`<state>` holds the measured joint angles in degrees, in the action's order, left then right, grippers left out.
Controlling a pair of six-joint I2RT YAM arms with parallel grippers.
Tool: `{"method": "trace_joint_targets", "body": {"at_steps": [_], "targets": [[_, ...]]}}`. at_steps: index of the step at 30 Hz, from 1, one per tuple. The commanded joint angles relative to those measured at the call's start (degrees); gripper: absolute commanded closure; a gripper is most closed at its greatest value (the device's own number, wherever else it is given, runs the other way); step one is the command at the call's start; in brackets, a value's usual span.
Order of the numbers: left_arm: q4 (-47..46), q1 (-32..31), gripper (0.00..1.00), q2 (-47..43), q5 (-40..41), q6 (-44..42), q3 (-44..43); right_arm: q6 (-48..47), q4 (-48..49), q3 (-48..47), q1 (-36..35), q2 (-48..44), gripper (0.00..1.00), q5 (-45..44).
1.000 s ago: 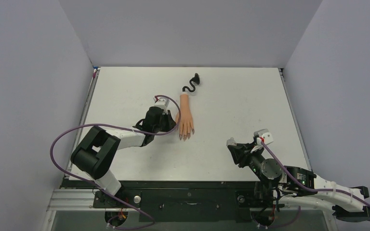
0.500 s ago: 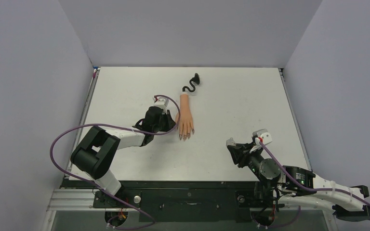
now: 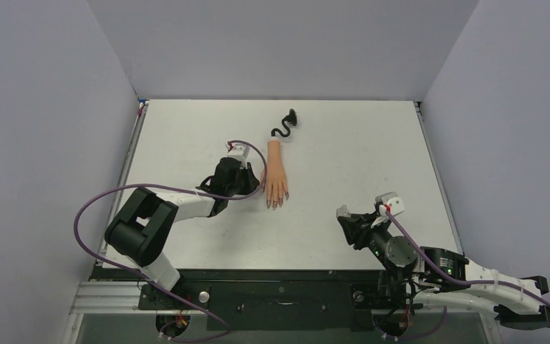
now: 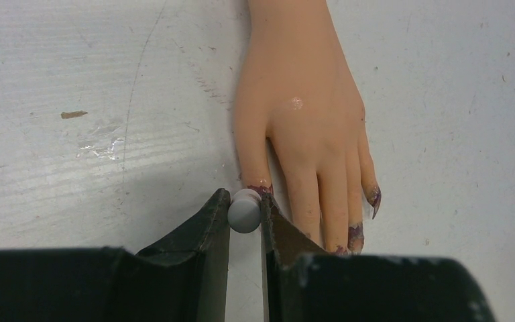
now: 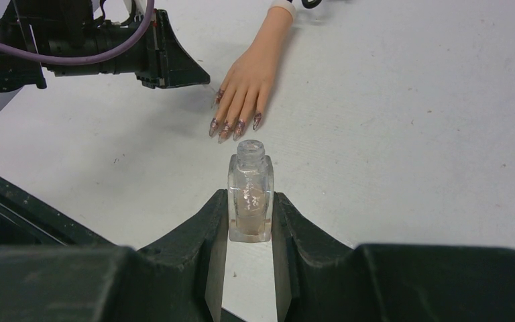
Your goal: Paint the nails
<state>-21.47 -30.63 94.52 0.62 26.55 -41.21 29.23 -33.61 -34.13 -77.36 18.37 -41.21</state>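
Left pincer (image 4: 245,225) was clamped on the brush cap (image 4: 245,210) right at the thumb (image 4: 253,157), so any wobble could've smeared skin or shoved the loose hand (image 4: 305,114). Right pincer (image 5: 249,218) was squeezed around the open bottle (image 5: 250,194). Nails (image 5: 240,125), mid-worktop (image 3: 358,143) at the hand's near end, looked patchy purple and pointy.

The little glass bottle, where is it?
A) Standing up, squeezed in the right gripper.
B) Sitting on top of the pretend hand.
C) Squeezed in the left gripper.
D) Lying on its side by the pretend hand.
A: the right wrist view shows the bottle upright in the shut right gripper, apart from the pretend hand; the left gripper holds only a small white knob.
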Motion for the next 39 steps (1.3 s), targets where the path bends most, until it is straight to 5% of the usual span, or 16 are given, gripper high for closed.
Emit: {"method": "trace_joint_targets", "body": {"at_steps": [1,39], "targets": [[-1.41,0.31,1.00,-0.12,-0.46,-0.56,-2.45,0.01,0.79,0.05,-0.69,0.49,1.00,-1.74],[-4.00,-0.55,1.00,-5.88,-5.01,0.63,5.54,0.28,0.84,0.38,-1.80,0.35,1.00,-2.23]]}}
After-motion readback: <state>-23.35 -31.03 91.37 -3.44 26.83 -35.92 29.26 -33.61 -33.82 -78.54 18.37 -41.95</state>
